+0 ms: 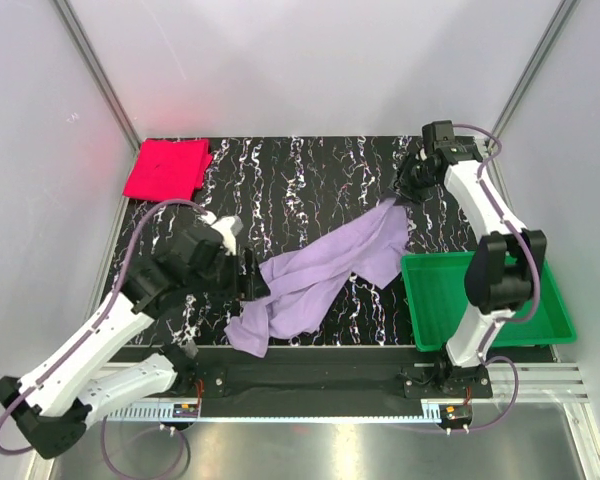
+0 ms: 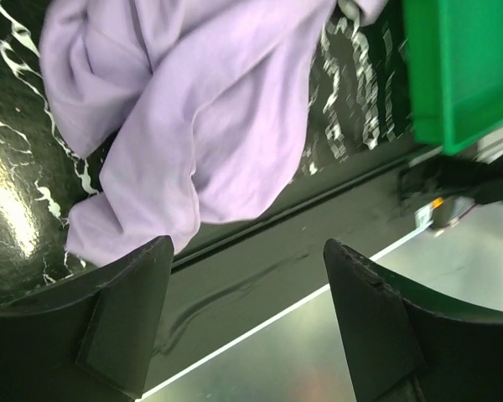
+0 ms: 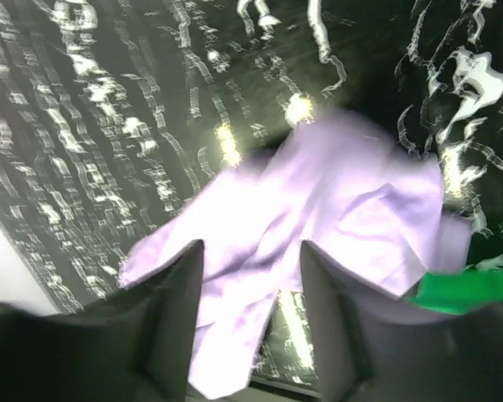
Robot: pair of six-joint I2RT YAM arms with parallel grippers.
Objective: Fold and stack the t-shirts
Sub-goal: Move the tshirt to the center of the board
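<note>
Desk: black slab with white marble veining (image 1: 310, 170), walled in by pale panels on three sides.
Tray: green rectangular plastic tray (image 1: 435, 300) on the near right of the desk; the right arm's elbow hangs over it.
Near edge: a dark rail carries both arm bases, with a brushed metal surface in front of it.
In the way: the tray's far-left corner sits just beside the lavender shirt's right edge, perhaps touching it. The left arm lies across the desk's near-left part.
Lavender shirt: plain pale lavender-purple cloth t-shirt (image 1: 320, 270), unfolded and rumpled. It runs slantwise across mid-desk from the near left, close to the rail, up to a narrow tip at the far right.
Lavender shirt's look: deep soft folds, bunched thickest at the near-left end and flatter and broader toward the tray.
Pink shirt: plain bright pink-red cloth t-shirt (image 1: 167, 167), a flat folded square in the far-left corner, well apart from the lavender one.
Left pincer: left pincer (image 2: 247, 247) is released, with dark fingers spread wide and nothing between them. It is raised beside the lavender shirt's left edge.
Right pincer: right pincer (image 3: 251, 247) is parted, above the shirt's far-right tip. Its wrist view is blurred, and the cloth appears to lie below the gap rather than be gripped.
</note>
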